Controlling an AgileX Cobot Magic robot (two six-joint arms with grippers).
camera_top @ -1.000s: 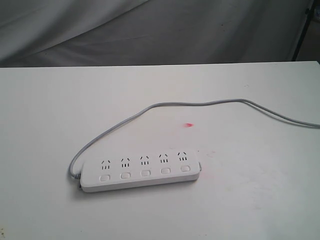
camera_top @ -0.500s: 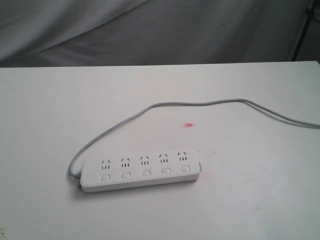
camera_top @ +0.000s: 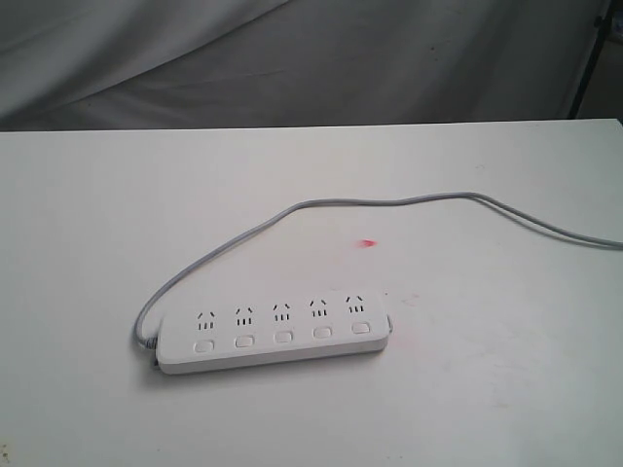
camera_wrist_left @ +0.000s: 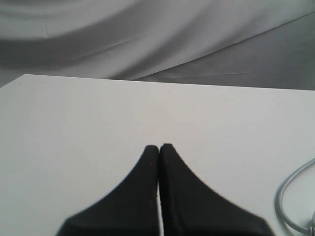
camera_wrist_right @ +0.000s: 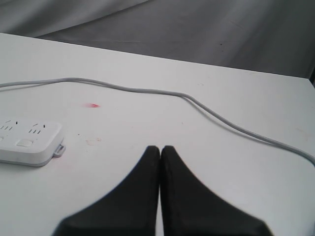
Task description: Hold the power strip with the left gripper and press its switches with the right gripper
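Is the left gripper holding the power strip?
No, the left gripper is shut on nothing, and the power strip lies untouched on the table.

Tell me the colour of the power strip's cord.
The cord is light grey, clearest in the exterior view.

This looks like a lab test bench: a plain white table (camera_top: 97, 243) under the left gripper (camera_wrist_left: 158, 146) and right gripper (camera_wrist_right: 160, 147), a creased grey cloth (camera_top: 292, 58) hung as backdrop beyond their tips, and a black stand leg (camera_top: 587, 68) at the cloth's edge, past the table
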